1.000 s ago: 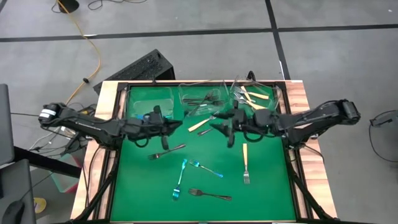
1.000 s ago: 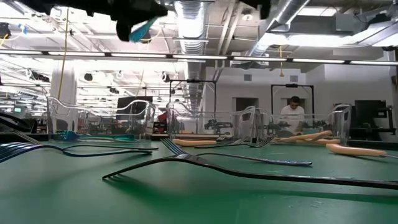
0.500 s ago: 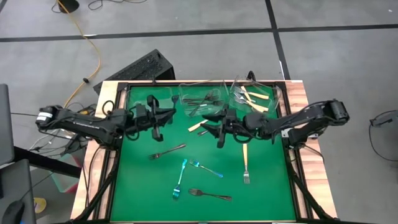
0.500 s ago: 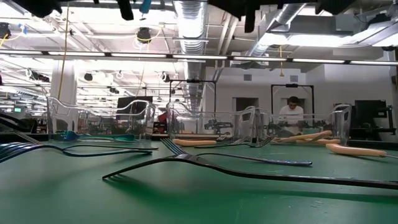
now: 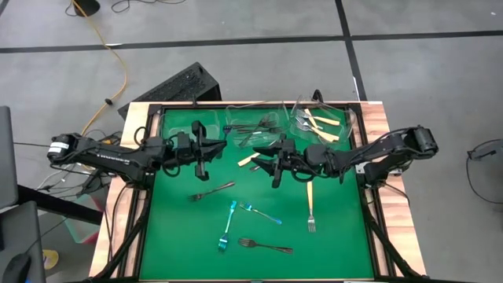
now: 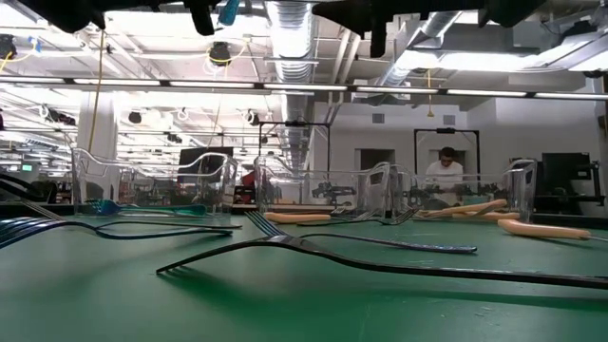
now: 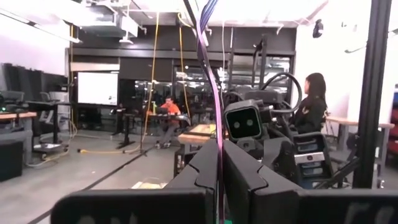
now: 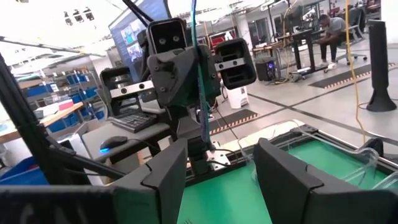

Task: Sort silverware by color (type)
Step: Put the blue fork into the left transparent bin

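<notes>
My left gripper hangs above the green mat's far left part, shut on a blue fork that stands upright. That fork also shows in the right wrist view and at the low view's top. My right gripper faces it from the right, open, with nothing between its fingers. Flat on the mat lie two blue forks, three dark forks and two cream-handled forks. My left gripper pinches the blue fork between its two fingers, near the fork's middle. The fingers come about level from the table's left and lie across the fork. The fork stands upright between the fingers, lifted clear of the mat.
Three clear tubs stand along the mat's far edge: the left one with blue forks, the middle one with dark forks, the right one with cream-handled forks. A black frame rims the mat. People sit in the room beyond.
My left gripper has risen and tipped up a little from about level, carrying the blue fork, which now stands upright. My right gripper has moved toward the table's left, closer to the left gripper, and has also tipped up.
</notes>
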Robot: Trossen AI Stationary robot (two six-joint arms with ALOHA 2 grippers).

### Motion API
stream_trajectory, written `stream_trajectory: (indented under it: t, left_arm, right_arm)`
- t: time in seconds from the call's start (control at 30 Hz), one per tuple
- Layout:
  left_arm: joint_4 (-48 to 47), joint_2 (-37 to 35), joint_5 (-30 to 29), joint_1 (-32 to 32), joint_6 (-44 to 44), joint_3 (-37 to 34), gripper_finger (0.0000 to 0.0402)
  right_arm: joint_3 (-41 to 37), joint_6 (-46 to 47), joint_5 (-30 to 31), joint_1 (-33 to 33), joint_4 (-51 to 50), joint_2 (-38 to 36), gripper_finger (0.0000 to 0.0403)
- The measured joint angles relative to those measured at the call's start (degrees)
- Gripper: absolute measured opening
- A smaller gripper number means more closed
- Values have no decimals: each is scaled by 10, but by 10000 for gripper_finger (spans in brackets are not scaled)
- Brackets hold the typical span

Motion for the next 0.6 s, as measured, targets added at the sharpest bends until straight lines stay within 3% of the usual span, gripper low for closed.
stream_trajectory:
  t: [0.6]
  left_arm:
    - [29, 1, 2, 0, 24, 0, 0]
  right_arm:
    - [0, -5, 46, -16, -2, 0, 205]
